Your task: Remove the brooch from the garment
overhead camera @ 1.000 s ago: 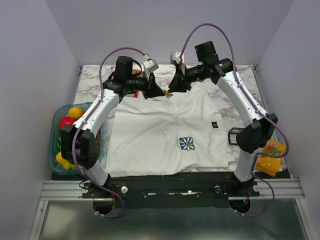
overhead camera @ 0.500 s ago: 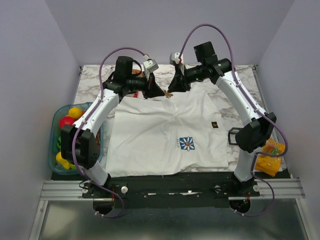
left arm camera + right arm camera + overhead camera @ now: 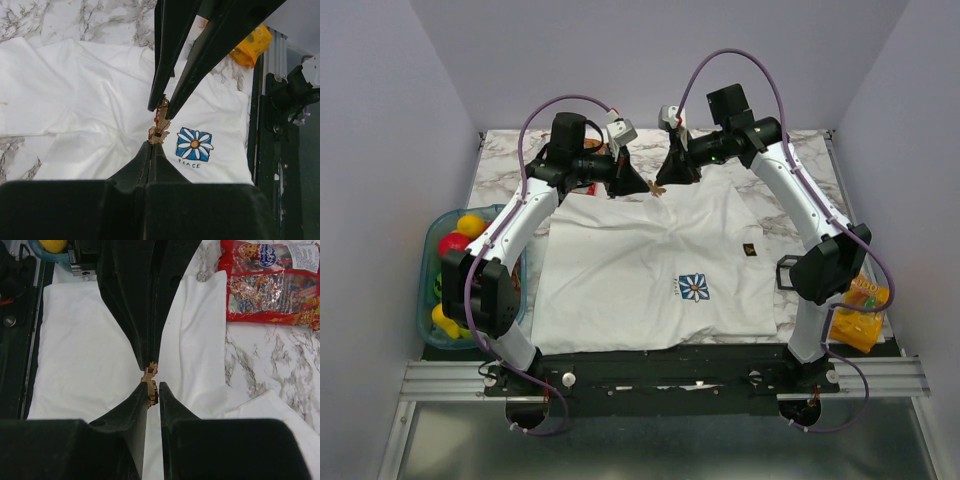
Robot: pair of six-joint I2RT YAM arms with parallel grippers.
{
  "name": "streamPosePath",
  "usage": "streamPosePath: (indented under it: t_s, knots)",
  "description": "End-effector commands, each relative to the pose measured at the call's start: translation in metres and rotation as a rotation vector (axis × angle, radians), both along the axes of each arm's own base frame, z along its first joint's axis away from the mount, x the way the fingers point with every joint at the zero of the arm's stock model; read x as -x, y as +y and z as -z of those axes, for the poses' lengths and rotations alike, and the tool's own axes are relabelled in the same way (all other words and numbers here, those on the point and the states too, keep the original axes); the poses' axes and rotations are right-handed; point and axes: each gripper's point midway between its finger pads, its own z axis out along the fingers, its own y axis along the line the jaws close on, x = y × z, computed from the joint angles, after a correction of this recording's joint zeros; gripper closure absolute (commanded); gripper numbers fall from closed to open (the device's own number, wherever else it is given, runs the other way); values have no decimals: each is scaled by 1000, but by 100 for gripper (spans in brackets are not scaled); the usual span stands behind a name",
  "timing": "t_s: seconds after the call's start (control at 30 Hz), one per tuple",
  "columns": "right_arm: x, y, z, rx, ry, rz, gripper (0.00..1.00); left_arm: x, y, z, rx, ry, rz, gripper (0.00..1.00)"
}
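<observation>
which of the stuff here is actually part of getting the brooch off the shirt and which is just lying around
In the job: tiny orange-red and gold brooch; white short-sleeved T-shirt with daisy print; left gripper; right gripper.
Lying about: blue plastic bin of toy fruit; red foil snack packet; orange packet.

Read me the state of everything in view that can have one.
brooch: pinched in the left gripper's tips, the right gripper still closing on it; can't tell if it is free of the garment
garment: spread flat, daisy print up
left gripper: shut on the brooch's gold end
right gripper: slightly open, closing on the brooch's red end
snack bag: lying flat beside the garment
</observation>
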Motion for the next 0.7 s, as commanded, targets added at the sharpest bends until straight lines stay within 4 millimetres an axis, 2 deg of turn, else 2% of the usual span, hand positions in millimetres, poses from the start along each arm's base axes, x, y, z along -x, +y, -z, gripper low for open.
streamPosePath:
  t_s: [0.0, 0.03, 0.17, 0.27, 0.4, 0.5, 0.63, 0.67]
  knots:
    - [-1, -4, 13, 30, 36, 14, 80, 8, 0, -16, 17, -38, 23, 100]
    - [-1, -4, 13, 29, 35, 12, 82, 8, 1, -15, 16, -38, 22, 100]
    - [-2, -5, 14, 30, 31, 8, 100, 8, 1, -15, 13, -37, 18, 100]
    - [-3, -6, 17, 43, 32, 17, 100, 4, 2, -12, 0, -30, -10, 100]
    - [-11, -17, 26, 87, 18, 75, 100, -4, 6, -5, -29, -2, -73, 58]
    - [-19, -36, 33, 128, 8, 125, 100, -4, 9, -1, -48, -6, -86, 48]
    - [-16, -73, 54, 223, 29, 169, 100, 2, 12, 14, -68, 17, -81, 47]
    - [-14, -86, 63, 270, 21, 182, 100, 4, 13, 24, -87, 21, -72, 47]
